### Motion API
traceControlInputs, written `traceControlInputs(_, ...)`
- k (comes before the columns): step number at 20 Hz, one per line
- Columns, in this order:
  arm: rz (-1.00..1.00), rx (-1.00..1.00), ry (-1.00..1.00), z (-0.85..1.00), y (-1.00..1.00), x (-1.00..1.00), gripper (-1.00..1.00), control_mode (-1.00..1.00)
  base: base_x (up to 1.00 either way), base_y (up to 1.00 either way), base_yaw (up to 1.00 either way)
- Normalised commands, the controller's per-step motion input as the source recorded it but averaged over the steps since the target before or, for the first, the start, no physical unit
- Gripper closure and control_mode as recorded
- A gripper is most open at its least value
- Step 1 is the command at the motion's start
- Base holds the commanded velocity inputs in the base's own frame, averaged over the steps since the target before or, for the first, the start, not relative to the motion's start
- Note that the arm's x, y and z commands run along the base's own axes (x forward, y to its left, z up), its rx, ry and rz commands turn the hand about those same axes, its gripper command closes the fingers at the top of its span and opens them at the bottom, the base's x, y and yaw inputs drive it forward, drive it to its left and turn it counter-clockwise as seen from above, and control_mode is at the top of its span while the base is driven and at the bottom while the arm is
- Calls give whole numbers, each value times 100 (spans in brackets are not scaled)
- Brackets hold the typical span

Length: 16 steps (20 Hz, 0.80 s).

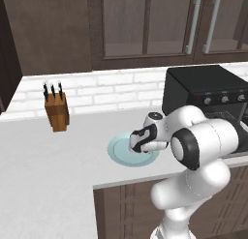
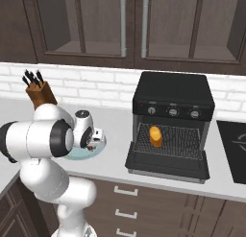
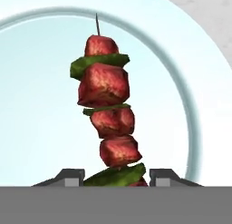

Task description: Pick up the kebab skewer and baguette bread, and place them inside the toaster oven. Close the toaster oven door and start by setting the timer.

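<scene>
You have the two-finger gripper [image 3: 116, 175] down over the round pale blue-green plate [image 1: 117, 155], which sits on the white countertop [image 1: 58, 160] to the left of the black boxy toaster oven [image 2: 173, 94]. In the hand view the kebab skewer [image 3: 108, 114], a thin stick threaded with red-brown meat chunks and green pepper slices, lies on that plate and runs straight away from the hand; its near end sits between the two dark fingertips [image 3: 68, 175], which stand close on either side of the lowest green piece. They look closed in on it, though you cannot tell from here whether they truly press it (the contact itself is hidden at the bottom edge).

From the right base view you can see the short stubby golden-orange baguette bread [image 2: 154, 136] on the wire rack inside the oven. The toaster oven door [image 2: 166, 166], a dark front panel, hangs fully open, lying flat out toward you over the counter. A row of small knobs [image 2: 173, 112] runs across the oven front above the opening.

Far left against the white brick wall stands a brown wooden knife block [image 1: 57, 111] with dark handles sticking up, well apart from the plate.
</scene>
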Motion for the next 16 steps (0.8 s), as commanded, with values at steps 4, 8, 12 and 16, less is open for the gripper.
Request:
traceControlInputs(4,0,0,0,24,-2,-14,100,-100,0,0,0)
traceControlInputs(8,1,1,0,96,-22,-15,100,-100,0,0,0)
traceControlInputs(12,0,7,0,100,-68,-80,100,-100,0,0,0)
traceControlInputs(16,-1,4,-1,99,-100,-84,100,-100,0,0,0)
